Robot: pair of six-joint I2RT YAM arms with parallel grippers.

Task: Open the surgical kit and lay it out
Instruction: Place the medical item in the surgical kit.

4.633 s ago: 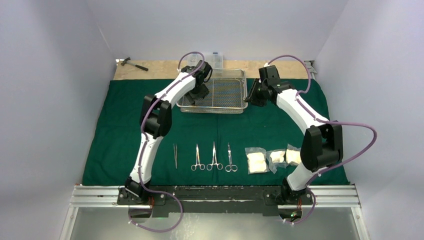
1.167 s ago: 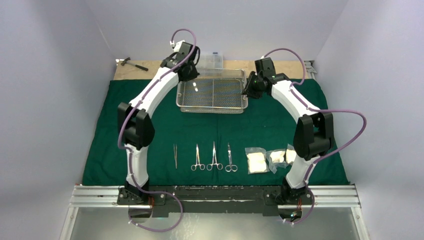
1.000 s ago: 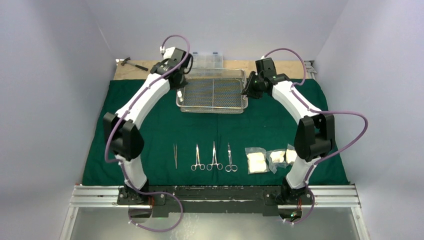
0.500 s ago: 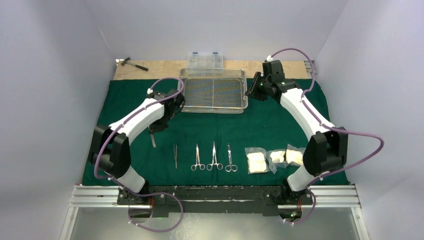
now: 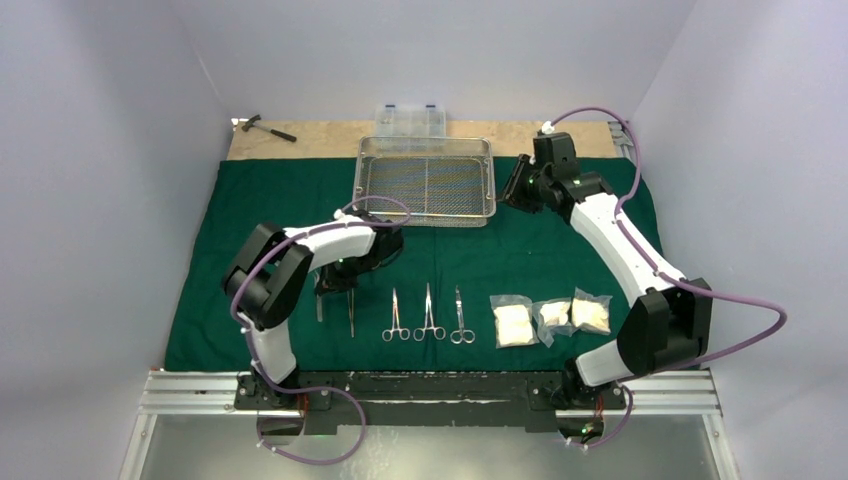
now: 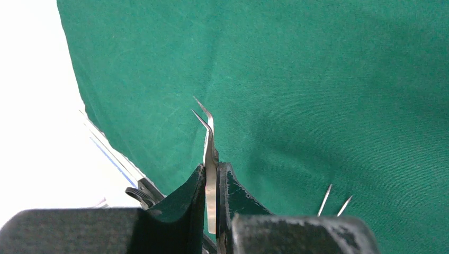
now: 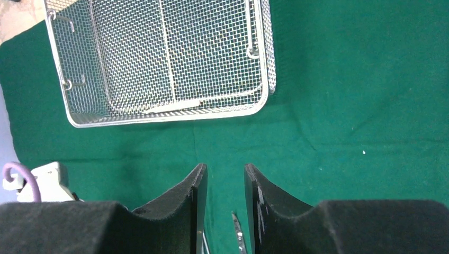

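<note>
Top view: the left end effector (image 5: 325, 291) hangs low over the green cloth (image 5: 240, 220) and is clamped on a pair of tweezers (image 5: 319, 305). A second pair of tweezers (image 5: 351, 312) lies just to its right. Past that come three scissor-like instruments (image 5: 430, 315) in a row, then three gauze packets (image 5: 553, 318). The right end effector (image 5: 512, 192) is beside the right end of the mesh tray (image 5: 425, 216), apart from it. A hammer (image 5: 265, 127) and a clear box (image 5: 408, 118) lie on the bare surface (image 5: 320, 138) beyond the cloth.

Left wrist view: the left end effector (image 6: 212, 169) pinches the tweezers (image 6: 210, 151) by the shank, their bent tips pointing ahead over the green cloth (image 6: 344, 79). The tips of the second pair of tweezers (image 6: 327, 197) show to the lower right.

Right wrist view: the right end effector (image 7: 225, 172) has its fingers parted with nothing between them. The mesh tray (image 7: 169, 117) lies ahead and to the left on the green cloth (image 7: 360, 79).
</note>
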